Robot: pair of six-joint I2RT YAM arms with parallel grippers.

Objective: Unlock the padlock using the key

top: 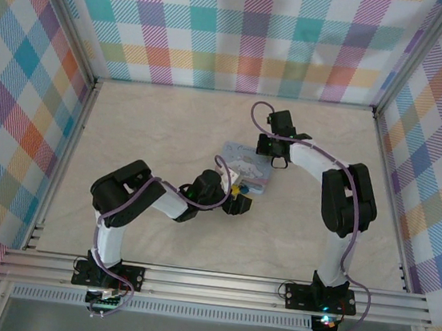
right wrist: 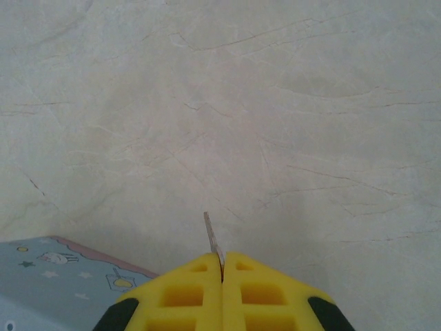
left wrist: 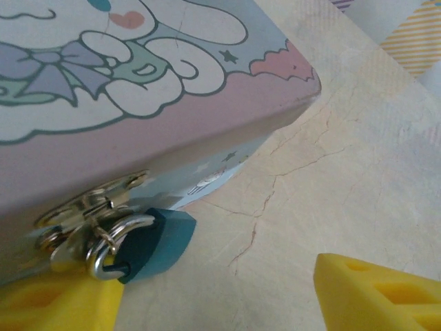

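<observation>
The padlock, small, teal-dark with a silver shackle, hangs from the brass hasp on the front of the pale-blue cartoon tin. My left gripper is open around it. One yellow finger sits right under the padlock and the other finger stands well off to the right. From above, the left gripper is at the tin's near edge. My right gripper is shut on the key, whose thin metal blade pokes out between the fingers, above the table beside the tin's far corner.
The tin lies mid-table on the pale marbled surface. Checked walls with metal posts close in the back and both sides. The right arm bends over the table's right half, with the right gripper at the tin's far right side.
</observation>
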